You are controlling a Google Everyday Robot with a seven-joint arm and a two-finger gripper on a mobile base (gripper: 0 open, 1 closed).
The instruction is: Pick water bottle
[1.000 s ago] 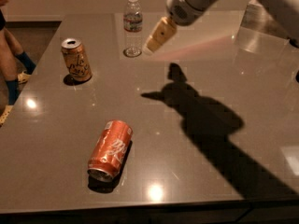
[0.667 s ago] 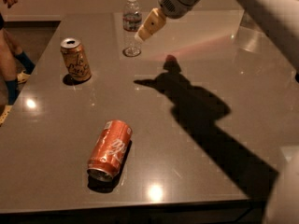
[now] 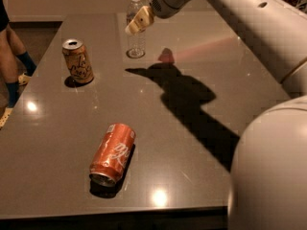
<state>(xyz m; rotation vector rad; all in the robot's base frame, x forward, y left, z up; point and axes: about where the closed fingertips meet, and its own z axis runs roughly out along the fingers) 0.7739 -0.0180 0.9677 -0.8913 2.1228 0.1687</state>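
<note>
the small clear plastic water bottle (image 3: pixel 135 45) with a white cap stands upright near the far edge of the dark grey counter (image 3: pixel 53 128). the white arm's tan-tipped gripper (image 3: pixel 138 23) hangs across the bottle's upper part; how wide it stands, or whether it touches, i cannot tell. an upright orange soda can (image 3: pixel 77 61) sits toward the left edge and a toppled orange soda can (image 3: pixel 113 153) near the front edge, both well apart from the bottle.

Nothing legible here: white script on the lying orange can (image 3: pixel 113 153) and the upright can (image 3: pixel 77 61) can't be read. The gripper (image 3: pixel 132 28) hangs in front of the water bottle (image 3: pixel 136 44), whose label is unreadable too.
</note>
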